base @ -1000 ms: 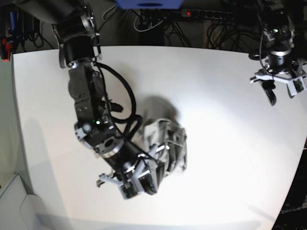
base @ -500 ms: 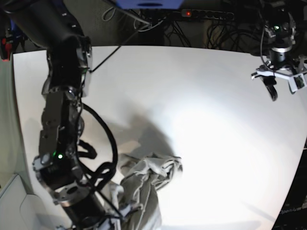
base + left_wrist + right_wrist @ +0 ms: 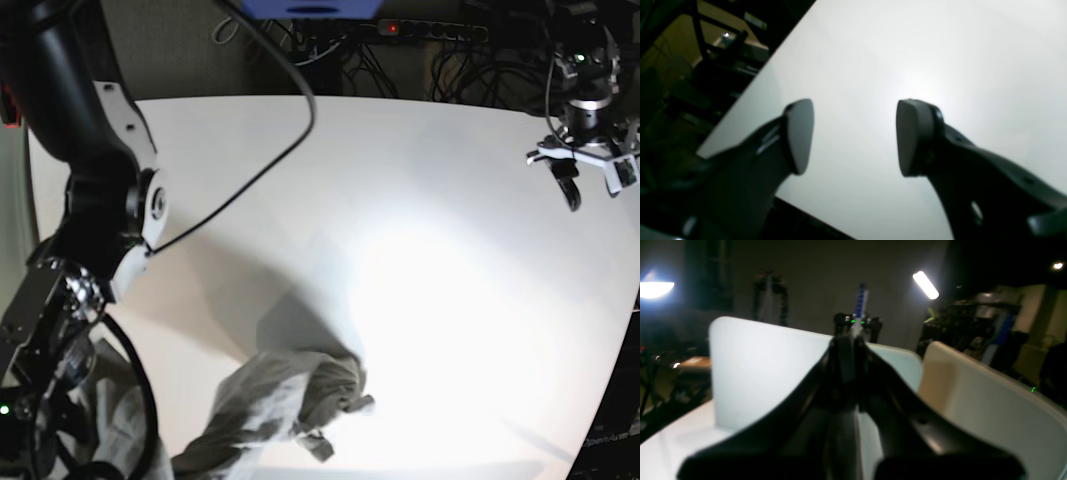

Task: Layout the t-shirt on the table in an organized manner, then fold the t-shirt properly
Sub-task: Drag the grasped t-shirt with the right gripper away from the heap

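The t-shirt (image 3: 290, 400), light grey-beige and crumpled, hangs from my raised right gripper over the near left part of the white table (image 3: 430, 250). One strand of it runs down-left behind my right arm (image 3: 95, 210), which rears up close to the base camera. In the right wrist view my right gripper (image 3: 848, 340) points out at the room with its fingers pressed together on a thin grey strip of cloth; the rest of the shirt is hidden there. Over the far right corner my left gripper (image 3: 595, 185) hangs open and empty, its pads (image 3: 800, 133) wide apart above bare table (image 3: 907, 50).
A power strip (image 3: 420, 28) with a red light and tangled cables lie behind the table's far edge. In the left wrist view the table edge (image 3: 740, 110) runs diagonally, with dark stands beyond it. Bright lamps (image 3: 925, 285) shine in the room.
My right arm has risen and swung toward the near left, carrying the shirt from mid-table toward the front edge and stretching it out. The left gripper has barely moved.
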